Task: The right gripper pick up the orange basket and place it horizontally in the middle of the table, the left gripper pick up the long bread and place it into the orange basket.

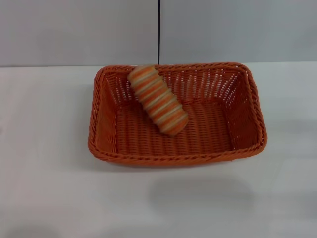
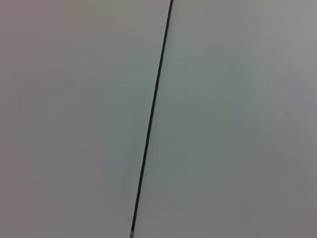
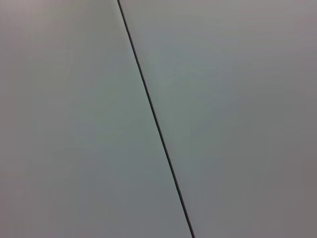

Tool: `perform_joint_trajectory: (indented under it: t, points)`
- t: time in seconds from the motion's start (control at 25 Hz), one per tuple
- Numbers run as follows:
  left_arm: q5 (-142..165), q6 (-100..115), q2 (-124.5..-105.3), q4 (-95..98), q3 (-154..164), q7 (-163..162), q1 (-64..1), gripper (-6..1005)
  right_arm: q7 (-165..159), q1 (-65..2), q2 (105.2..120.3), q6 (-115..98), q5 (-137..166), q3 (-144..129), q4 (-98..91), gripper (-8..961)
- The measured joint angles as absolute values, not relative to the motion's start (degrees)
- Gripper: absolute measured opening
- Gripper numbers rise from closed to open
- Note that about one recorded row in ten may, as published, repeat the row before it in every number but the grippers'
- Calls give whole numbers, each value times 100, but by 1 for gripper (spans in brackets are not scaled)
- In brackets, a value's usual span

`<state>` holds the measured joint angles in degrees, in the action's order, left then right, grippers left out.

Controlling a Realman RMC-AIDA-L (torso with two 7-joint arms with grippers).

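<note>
The orange basket (image 1: 245, 129) stands lengthwise across the middle of the white table (image 1: 44, 178) in the head view. Inside it lies the long bread (image 1: 157, 100), striped orange and cream, resting at a slant with one end propped on the basket's far rim and the other end on the woven floor. Neither gripper shows in any view. Both wrist views hold only a grey wall with a thin dark seam.
A grey wall (image 1: 74, 29) rises behind the table, split by a dark vertical seam (image 1: 159, 29). That seam (image 2: 151, 119) crosses the left wrist view, and the seam (image 3: 153, 114) crosses the right wrist view. Bare tabletop surrounds the basket.
</note>
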<state>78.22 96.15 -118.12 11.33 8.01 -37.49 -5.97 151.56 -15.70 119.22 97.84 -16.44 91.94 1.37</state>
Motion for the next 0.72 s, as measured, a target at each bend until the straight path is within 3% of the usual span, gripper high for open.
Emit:
perform_joint_trajectory:
  t: [0.72]
  points:
    - [7786,9660,-11820,925,485,-3014,-406,806,15179,-1190,11962,9846,-1596,9077,-80,571]
